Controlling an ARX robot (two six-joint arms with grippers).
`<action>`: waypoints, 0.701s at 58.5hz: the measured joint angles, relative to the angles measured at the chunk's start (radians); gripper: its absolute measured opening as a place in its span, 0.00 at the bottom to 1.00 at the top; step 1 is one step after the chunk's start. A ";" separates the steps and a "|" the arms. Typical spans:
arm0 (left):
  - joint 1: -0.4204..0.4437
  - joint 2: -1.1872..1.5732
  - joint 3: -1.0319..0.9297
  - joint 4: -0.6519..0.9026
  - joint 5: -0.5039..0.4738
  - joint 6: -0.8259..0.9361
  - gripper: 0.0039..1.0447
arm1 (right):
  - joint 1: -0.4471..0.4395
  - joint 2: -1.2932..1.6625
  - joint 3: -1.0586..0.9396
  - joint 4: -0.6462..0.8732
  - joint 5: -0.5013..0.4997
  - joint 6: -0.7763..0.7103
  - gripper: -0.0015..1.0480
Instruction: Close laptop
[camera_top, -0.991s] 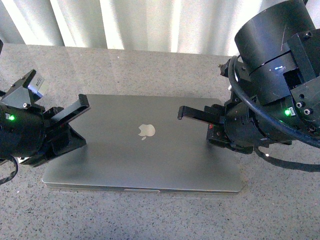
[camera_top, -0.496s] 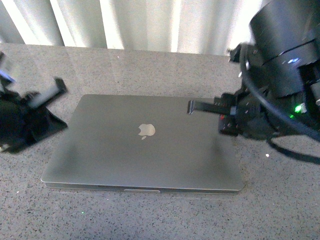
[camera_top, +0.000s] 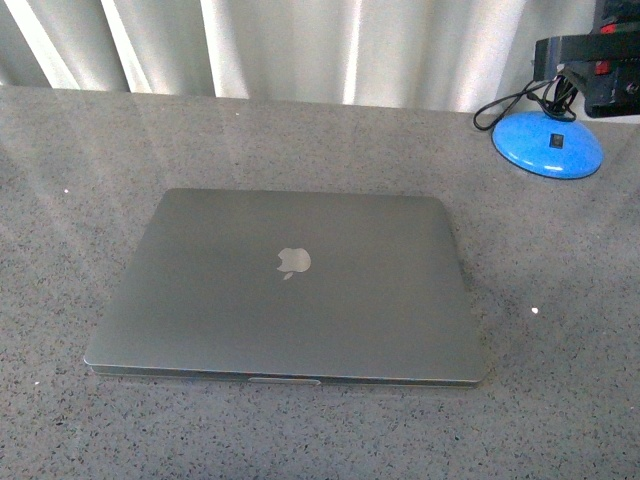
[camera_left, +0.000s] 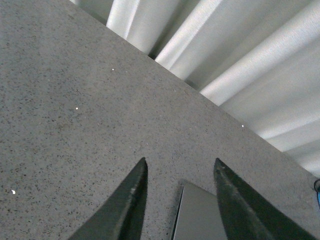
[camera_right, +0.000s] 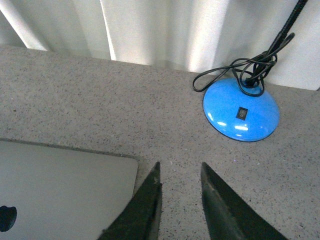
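Left gripper (camera_left: 180, 162) and right gripper (camera_right: 180, 166) hang spread, holding nothing. We see the laptop (camera_top: 290, 290) lying shut, flat on the table (camera_top: 300, 140). Our right gripper is near the blue lamp base (camera_right: 241, 114); a careless swing could snag its cable (camera_right: 235, 61).

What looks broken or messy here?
Nothing stands out. The laptop lies shut and flat on the table, lid lined up with its base. The blue lamp base sits behind it to the right, its cord loosely coiled. The left gripper and right gripper are open, holding nothing.
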 joint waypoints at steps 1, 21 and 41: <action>0.000 0.000 0.000 0.000 0.000 0.000 0.51 | 0.000 0.000 0.000 0.000 0.000 -0.001 0.43; -0.029 -0.024 -0.230 0.536 0.033 0.378 0.28 | -0.050 -0.016 -0.285 0.698 0.060 -0.034 0.24; -0.080 -0.211 -0.433 0.550 -0.019 0.448 0.03 | -0.148 -0.241 -0.525 0.750 -0.034 -0.038 0.01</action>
